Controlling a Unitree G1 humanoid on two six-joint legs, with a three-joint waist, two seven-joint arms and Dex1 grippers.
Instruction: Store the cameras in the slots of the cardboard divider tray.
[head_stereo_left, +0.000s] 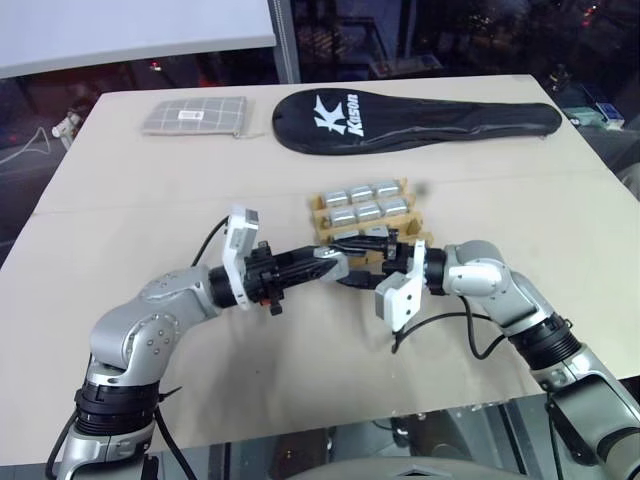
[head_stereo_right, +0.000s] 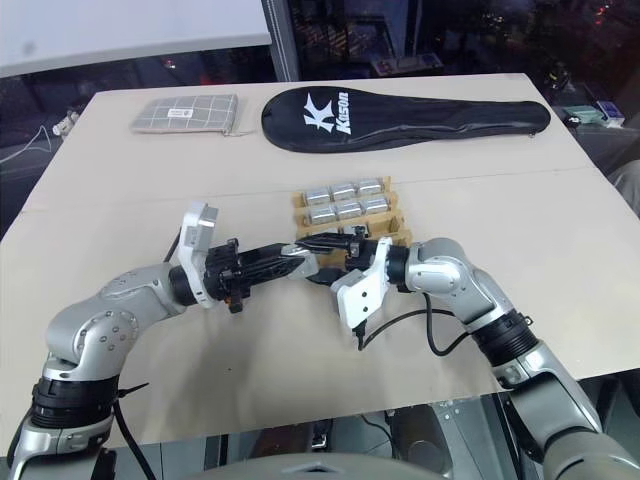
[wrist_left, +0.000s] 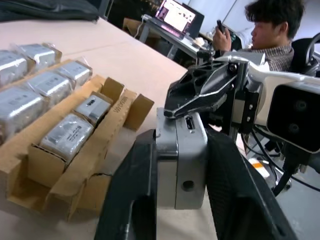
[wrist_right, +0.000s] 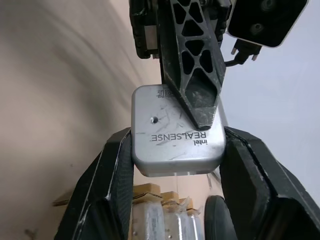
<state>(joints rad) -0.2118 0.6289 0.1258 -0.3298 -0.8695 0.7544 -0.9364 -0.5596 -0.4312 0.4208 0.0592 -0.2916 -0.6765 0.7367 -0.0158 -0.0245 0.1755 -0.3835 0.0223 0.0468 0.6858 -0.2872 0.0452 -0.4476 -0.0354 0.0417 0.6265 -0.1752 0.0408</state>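
Observation:
One silver-grey camera (wrist_left: 181, 165) hangs above the table just in front of the cardboard divider tray (head_stereo_left: 318, 222). Both grippers hold it. My left gripper (wrist_left: 181, 145) reaches in from the left and is shut on the camera's sides. My right gripper (wrist_right: 177, 145) comes from the right and is also shut on the same camera (wrist_right: 175, 137). One finger of each gripper lies across the camera in the other's wrist view. Several cameras (head_stereo_left: 358, 201) sit in the tray's slots. The two arms hide part of the tray's near row in the eye views.
A black racket cover (head_stereo_left: 415, 120) and a grey checked pouch (head_stereo_left: 195, 115) lie at the far side of the table. Beyond the table's right side a person (wrist_left: 272, 30) sits near a laptop (wrist_left: 175, 15). A cable (head_stereo_left: 470, 330) loops under my right arm.

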